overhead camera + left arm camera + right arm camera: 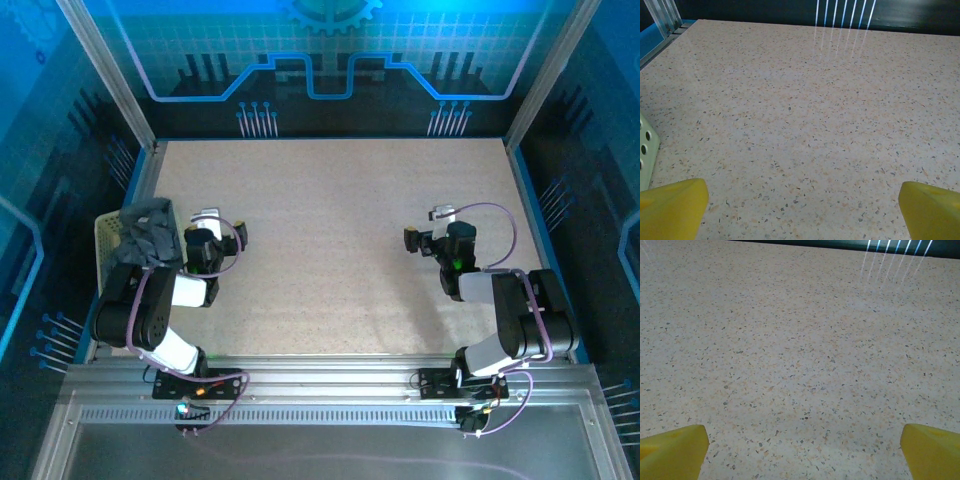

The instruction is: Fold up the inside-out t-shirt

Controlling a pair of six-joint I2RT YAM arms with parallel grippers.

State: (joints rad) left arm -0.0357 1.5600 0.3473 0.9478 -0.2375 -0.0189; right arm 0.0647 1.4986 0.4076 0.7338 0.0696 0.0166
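Observation:
The inside-out t-shirt is a dark slate-grey bundle heaped in the pale mesh basket at the table's left edge. My left gripper hovers just right of the basket, apart from the shirt. In the left wrist view the left gripper is open, its yellow fingertips far apart over bare speckled tabletop. My right gripper sits on the right side of the table, far from the shirt. In the right wrist view the right gripper is also open, with nothing between its yellow fingertips.
The speckled beige table stretches between the two arms and back to the far wall. A corner of the basket shows at the left of the left wrist view. Metal frame posts and blue side walls bound the table.

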